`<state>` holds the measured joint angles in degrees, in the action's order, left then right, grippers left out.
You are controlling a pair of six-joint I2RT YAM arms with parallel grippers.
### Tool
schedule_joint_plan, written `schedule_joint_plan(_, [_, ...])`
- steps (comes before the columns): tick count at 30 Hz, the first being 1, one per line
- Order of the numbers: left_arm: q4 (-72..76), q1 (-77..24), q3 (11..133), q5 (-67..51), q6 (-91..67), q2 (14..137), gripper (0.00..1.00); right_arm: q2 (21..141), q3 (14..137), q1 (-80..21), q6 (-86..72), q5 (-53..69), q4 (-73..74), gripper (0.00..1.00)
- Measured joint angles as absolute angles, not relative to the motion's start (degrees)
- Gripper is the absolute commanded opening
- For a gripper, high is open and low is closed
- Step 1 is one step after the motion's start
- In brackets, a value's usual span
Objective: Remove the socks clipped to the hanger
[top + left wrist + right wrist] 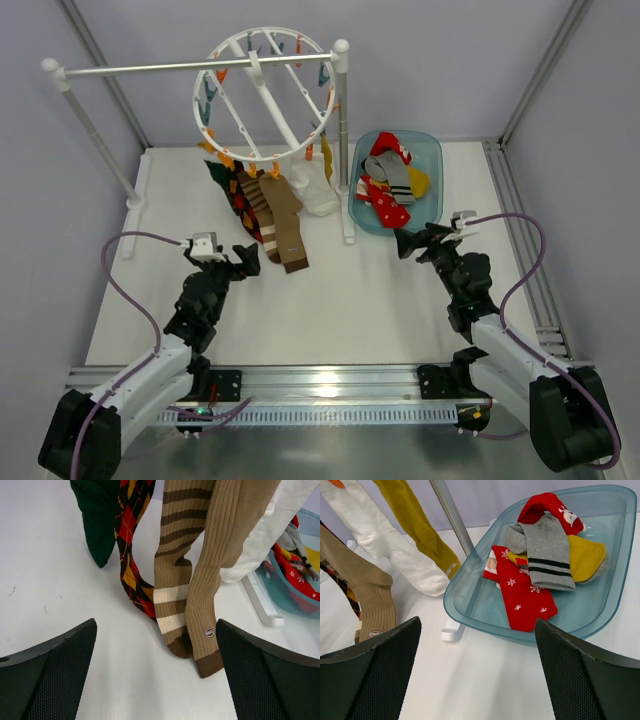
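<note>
Under your round hanger (263,95), socks (283,215) hang lengthwise, ends dangling above the white table (350,300); left gripper (248,262) and right gripper (408,243) gape.

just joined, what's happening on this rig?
Two arms are taking socks off the round hanger. Dark green, argyle, brown striped, white and yellow socks hang from it; a few others lie in the blue bin. The left gripper sits open by the brown striped socks, the right gripper open by the bin. Neither holds anything.
</note>
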<state>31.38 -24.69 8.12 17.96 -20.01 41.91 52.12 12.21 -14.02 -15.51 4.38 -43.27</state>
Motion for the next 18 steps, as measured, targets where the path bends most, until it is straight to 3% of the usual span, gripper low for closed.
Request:
schedule_joint_plan(8, [39.16, -30.0, 9.28, 17.41, -18.9, 54.59, 0.99, 52.9, 12.21, -14.41, -15.51, 4.38, -43.4, 0.94])
schedule_joint_plan(18, [59.53, -33.52, 19.14, 19.11, -20.67, 87.29, 1.0, 55.55, 12.32, -17.47, -14.83, 4.43, -43.51, 0.94])
